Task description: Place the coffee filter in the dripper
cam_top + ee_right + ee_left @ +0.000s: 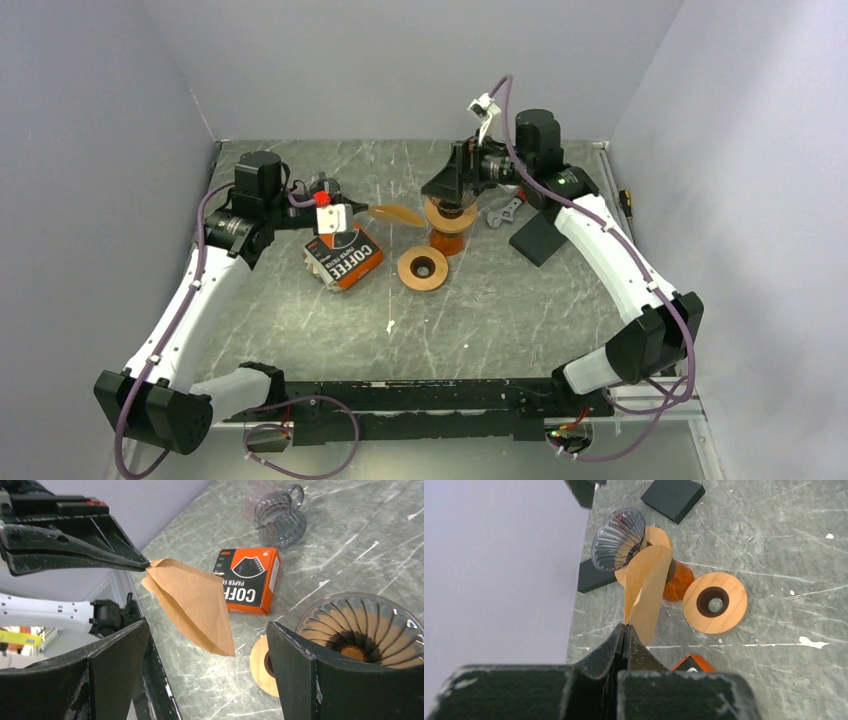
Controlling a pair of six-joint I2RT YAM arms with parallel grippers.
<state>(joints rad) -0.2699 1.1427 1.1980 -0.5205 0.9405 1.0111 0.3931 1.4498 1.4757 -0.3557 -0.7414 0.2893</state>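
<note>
My left gripper (365, 208) (625, 626) is shut on one corner of a brown paper coffee filter (400, 213) (646, 592) (192, 602) and holds it in the air, partly spread open, pointing toward the dripper. The ribbed dark glass dripper (447, 208) (619, 539) (365, 627) sits on a wooden collar over an orange stand (679, 580), its mouth facing up. The filter's far end is just short of the dripper's rim. My right gripper (447, 188) (207, 625) is wide open and empty, hovering right over the dripper, which lies beside its right finger.
An orange coffee-filter box (345, 257) (248, 580) lies under the left gripper. A loose wooden ring (422, 268) (715, 602) lies in front of the stand. A glass jug with a handle (280, 515) stands beyond the box. A black block (535, 238) and a wrench (503, 213) lie to the right.
</note>
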